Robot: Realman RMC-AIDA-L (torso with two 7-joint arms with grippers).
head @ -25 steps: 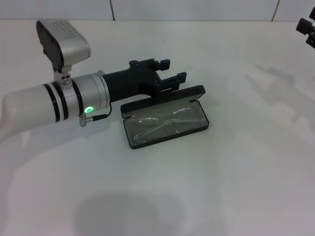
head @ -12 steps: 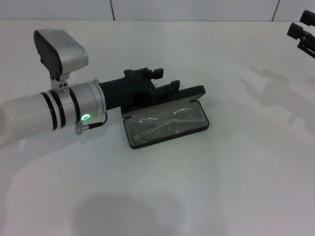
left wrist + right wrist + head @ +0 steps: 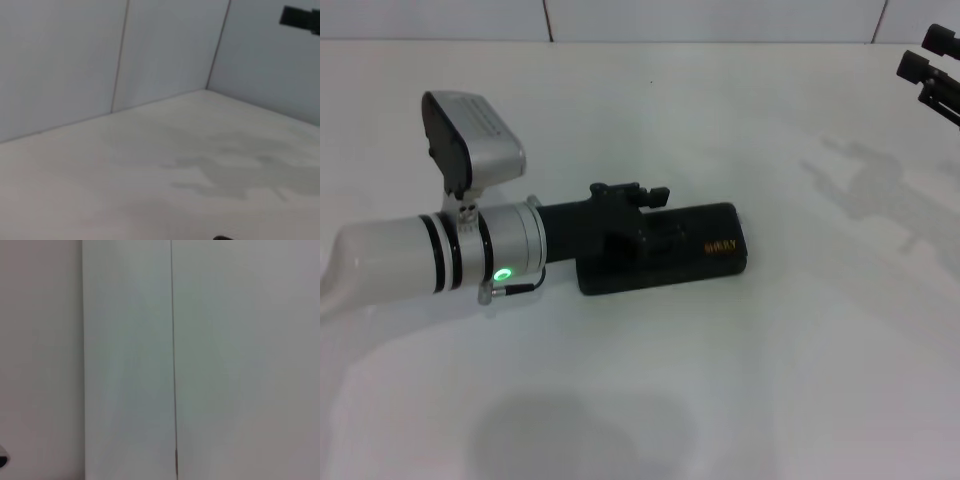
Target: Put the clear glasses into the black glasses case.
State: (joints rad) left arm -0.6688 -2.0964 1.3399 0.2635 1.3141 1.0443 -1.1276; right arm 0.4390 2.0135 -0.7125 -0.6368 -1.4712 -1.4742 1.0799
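While lying shut near the table's middle, the black glasses case is hiding its contents, left gripper pressing its lid, finger spread untellable; closing step; next: lifting away; right gripper idling far right

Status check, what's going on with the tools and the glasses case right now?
Left tool on the lid of the black glasses case, fingers unclear. Case shut, gold lettering up; glasses not visible. Right tool parked far right. Nothing in the way.
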